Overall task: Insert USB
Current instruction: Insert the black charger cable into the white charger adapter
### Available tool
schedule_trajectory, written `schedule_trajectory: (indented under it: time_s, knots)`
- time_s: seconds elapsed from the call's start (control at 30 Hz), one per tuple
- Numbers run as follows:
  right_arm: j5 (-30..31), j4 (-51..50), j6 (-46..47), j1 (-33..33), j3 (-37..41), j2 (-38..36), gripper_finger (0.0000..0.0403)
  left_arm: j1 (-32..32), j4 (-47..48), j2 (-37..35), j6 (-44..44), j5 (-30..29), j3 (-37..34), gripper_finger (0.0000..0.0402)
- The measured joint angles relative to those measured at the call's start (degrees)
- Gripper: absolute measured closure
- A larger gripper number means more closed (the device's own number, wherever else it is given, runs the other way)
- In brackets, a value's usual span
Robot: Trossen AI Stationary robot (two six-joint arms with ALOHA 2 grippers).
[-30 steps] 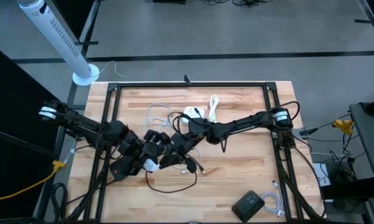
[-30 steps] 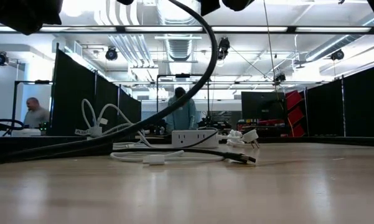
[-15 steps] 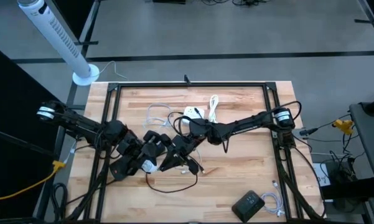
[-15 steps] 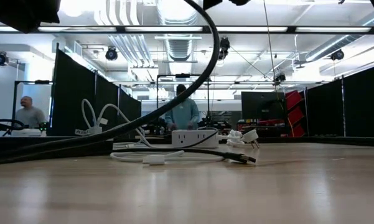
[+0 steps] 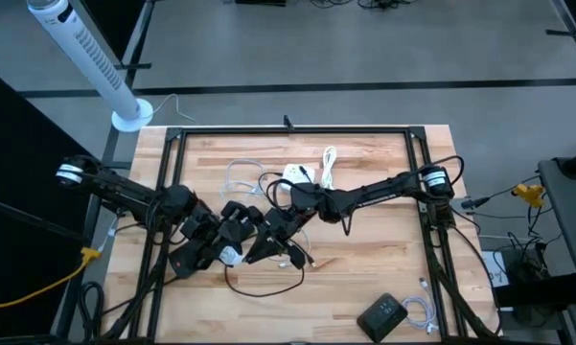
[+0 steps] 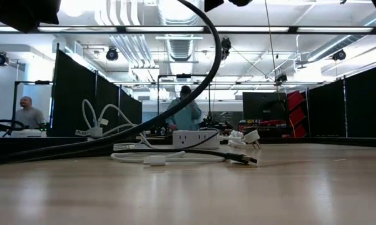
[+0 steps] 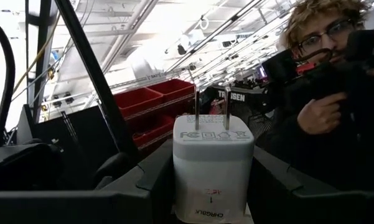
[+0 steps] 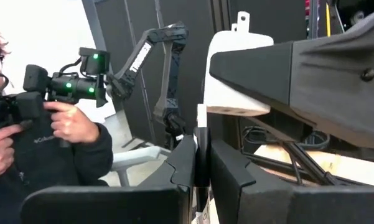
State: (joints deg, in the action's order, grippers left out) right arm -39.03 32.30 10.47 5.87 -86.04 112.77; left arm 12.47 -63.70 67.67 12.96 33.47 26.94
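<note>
A: Change since a second ago?

B: Almost none. Left gripper (image 5: 232, 251) and right gripper (image 5: 268, 244) in the same spots just in front of the white power strip (image 5: 300, 173), nearly touching. Black cable (image 6: 194, 94) swung slightly in the low view; person behind the power strip shifted. Reads as fine alignment, insertion not yet done.

A: Jaws?

B: Left fingers (image 7: 146, 180) clamped on the white charger (image 7: 213, 163), prongs pointing away from the wrist. Right fingers (image 8: 180, 163) pressed on a thin dark USB plug (image 8: 201, 155), close beside the charger, aimed at its base.

A: Hidden?

B: Charger's port face not visible in any view. Contact between plug and port impossible to judge. From above, both grippers merge into one dark cluster. Person holding black robot controls beyond the table, cropped.
</note>
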Motion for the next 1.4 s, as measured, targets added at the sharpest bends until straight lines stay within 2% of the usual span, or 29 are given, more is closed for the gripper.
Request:
schedule_trajectory:
  time_s: [0.27, 0.47, 0.67, 0.93, 1.0, 1.1, 1.17, 1.3, 1.4]
  knots:
    - [0.58, -2.22, -1.41, 0.00, 0.00, -0.15, 0.0384, 0.00, 2.62, -1.94, -0.57, -2.12, 0.00, 0.0258]
    - [7.62, -8.29, -7.01, 0.66, 0.00, -1.60, 0.0384, 0.00, 3.87, -2.29, -0.58, -3.60, -0.11, 0.0258]
    - [8.35, -12.16, -7.70, 0.98, 0.00, -1.96, 0.0384, 0.00, 3.83, -2.24, -0.58, -4.95, -0.11, 0.0258]
    - [12.59, -15.73, -12.06, 1.76, 0.02, -2.97, 0.0384, 0.00, 4.82, -2.21, -0.60, -6.92, -0.11, 0.0258]
    - [18.60, -20.46, -15.71, 2.26, 0.02, -4.26, 0.0384, 0.00, 4.86, -2.20, -1.40, -7.93, -0.11, 0.0258]
    - [34.49, -27.02, -21.60, 3.69, 0.00, -5.43, 0.0384, 0.00, 4.90, -2.20, -2.95, -10.76, -0.11, 0.0258]
    - [42.78, -29.02, -24.70, 4.90, 0.05, -5.44, 0.0384, 0.02, 5.22, -2.20, -4.12, -14.30, -0.11, 0.0258]
    - [47.01, -29.20, -27.04, 7.14, 0.07, -5.75, 0.0384, 0.00, 7.59, -2.20, -5.57, -20.82, -0.11, 0.0258]
    - [51.55, -30.87, -26.39, 8.12, 0.07, -6.80, 0.0384, 0.00, 8.45, -2.17, -6.38, -21.05, -0.11, 0.0258]
